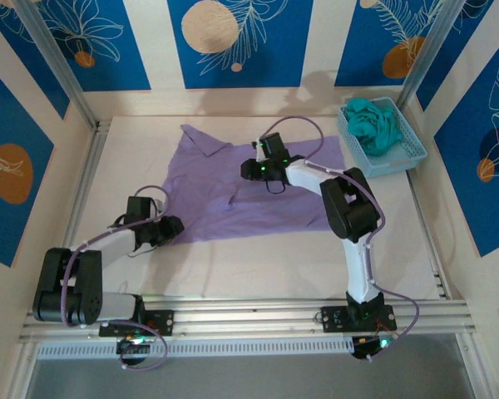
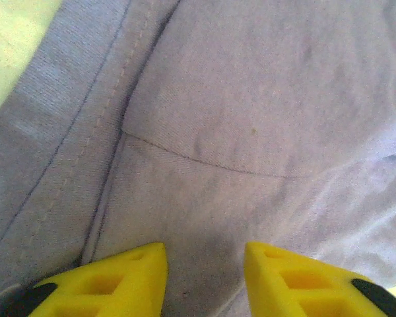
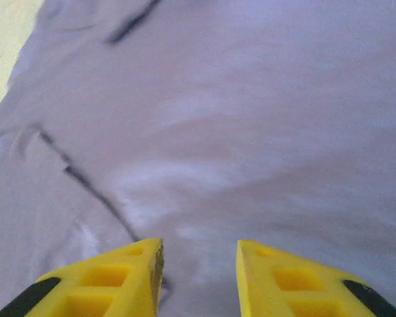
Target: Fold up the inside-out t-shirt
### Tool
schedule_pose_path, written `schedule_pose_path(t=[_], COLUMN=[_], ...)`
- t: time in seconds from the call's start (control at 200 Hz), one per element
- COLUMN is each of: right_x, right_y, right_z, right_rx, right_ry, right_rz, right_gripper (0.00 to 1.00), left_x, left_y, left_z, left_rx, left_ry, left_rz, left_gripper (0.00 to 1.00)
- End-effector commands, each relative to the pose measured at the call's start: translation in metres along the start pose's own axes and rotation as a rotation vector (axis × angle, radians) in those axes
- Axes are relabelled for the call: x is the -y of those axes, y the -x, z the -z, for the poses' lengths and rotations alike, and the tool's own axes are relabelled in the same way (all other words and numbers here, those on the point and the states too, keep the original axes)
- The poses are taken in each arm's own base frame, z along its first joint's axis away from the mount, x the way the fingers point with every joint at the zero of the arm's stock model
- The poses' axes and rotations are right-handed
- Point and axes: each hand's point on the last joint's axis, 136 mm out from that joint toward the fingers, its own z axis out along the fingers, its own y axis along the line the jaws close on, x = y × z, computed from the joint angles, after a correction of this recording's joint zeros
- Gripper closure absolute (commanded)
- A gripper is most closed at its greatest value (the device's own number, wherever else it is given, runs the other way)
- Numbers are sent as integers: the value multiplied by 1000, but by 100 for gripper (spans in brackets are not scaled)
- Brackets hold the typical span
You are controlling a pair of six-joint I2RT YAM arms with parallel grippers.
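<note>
One lavender t-shirt [image 1: 220,187], one blue basket [image 1: 415,155], one teal garment [image 1: 374,125], two grippers [image 1: 173,226] [image 1: 248,170]

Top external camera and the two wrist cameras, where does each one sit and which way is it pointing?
Top external: above and behind the arms, looking down at the table, the lavender t-shirt and a blue basket; both arms show, bases nearest.
Left wrist: on the left arm, looking past the left claw at a shirt seam; two yellow fingers show.
Right wrist: on the right arm, looking past the right claw at wrinkled lavender cloth; two yellow fingers show.
Shared: every view shows the shirt.
</note>
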Motion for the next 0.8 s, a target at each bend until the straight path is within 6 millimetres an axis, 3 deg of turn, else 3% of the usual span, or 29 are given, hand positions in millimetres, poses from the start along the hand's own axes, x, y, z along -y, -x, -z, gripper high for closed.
schedule_pose_path(t=[0.0,0.115,0.22,0.325,0.415,0.56,0.7,0.795], right_x=[-16,6,61,120,168,199,208,203], right_y=[-14,-32,-74,-107,-127,-149,-169,-174], right_z=[22,77,126,161,188,195,191,196], right_rx=[-52,-54,-107,-128,-87,-141,-243,-229], right_ry=[68,27,-70,-162,-257,-305,-306,-248], right_rz=[-36,-22,-179,-407,-553,-681,-762,-829], right_gripper=[56,55,53,53,54,54,55,56], left_x=[-20,-9,11,48,68,73,66,49], left_y=[-8,4,20,23,26,34,25,9], left_z=[4,23,42,33,16,-5,-21,-23], left_rx=[-24,42,150,105,44,17,-53,-84], left_ry=[91,92,57,-49,-95,-110,-112,-72], left_rz=[14,-12,-64,-98,-120,-128,-109,-95], left_gripper=[57,49,45,44,43,43,43,43])
